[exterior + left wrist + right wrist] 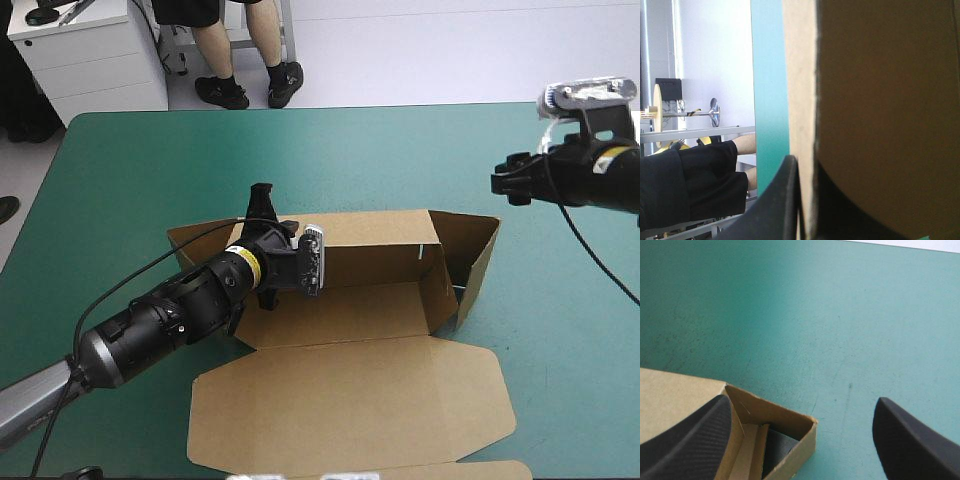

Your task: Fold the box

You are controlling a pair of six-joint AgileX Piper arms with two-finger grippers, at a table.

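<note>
The brown box [350, 300] lies mid-table with its far wall and right end wall raised and its lid [350, 405] flat toward the near edge. My left gripper [262, 205] sits at the left part of the far wall. In the left wrist view it [807, 210] is shut on the box, with the board's edge [802, 100] standing between the black fingers. My right gripper [510, 182] hovers above the cover, right of the box and apart from it. Its fingers are open [804, 401], and the box's corner [790, 425] shows below one finger.
The teal-green cover [400, 150] is bare beyond the box and to its right. A strip of more brown board [450, 470] shows at the near edge, just in front of the flat lid.
</note>
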